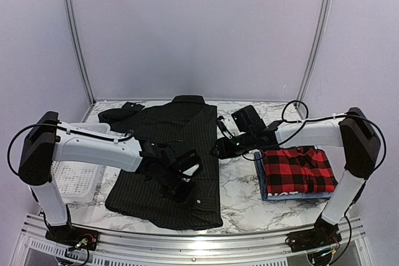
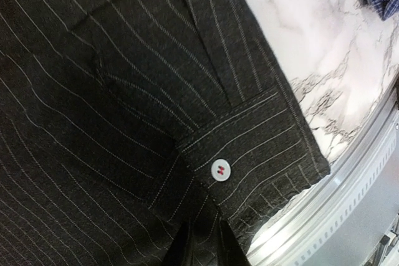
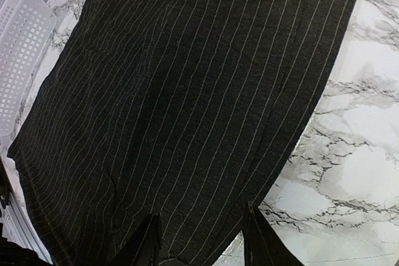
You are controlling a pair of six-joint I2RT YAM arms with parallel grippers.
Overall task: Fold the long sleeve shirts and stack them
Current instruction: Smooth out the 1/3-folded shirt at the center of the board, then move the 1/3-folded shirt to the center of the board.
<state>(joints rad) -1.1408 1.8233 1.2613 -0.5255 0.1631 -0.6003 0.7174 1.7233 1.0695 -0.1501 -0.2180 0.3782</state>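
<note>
The black pinstriped shirt [image 1: 181, 147] lies spread flat mid-table, collar at the far end. One sleeve is folded over its front, and the cuff [image 2: 262, 147] with a white button [image 2: 221, 169] rests near the hem. My left gripper [image 1: 187, 182] [image 2: 210, 244] is low over that sleeve, jaws nearly together with striped cloth showing in the narrow gap. My right gripper [image 1: 218, 149] [image 3: 202, 244] stands open at the shirt's right edge [image 3: 293, 154], one finger over cloth, the other over marble. To the right, the folded red plaid shirt [image 1: 298, 169] rests on the folded blue shirt [image 1: 264, 182].
A white mesh basket [image 1: 75, 179] [image 3: 22, 48] stands at the table's left side under my left arm. A metal rail [image 1: 187, 238] [image 2: 349, 204] runs along the near edge, close to the shirt's hem. A black cable [image 1: 293, 111] loops above my right arm.
</note>
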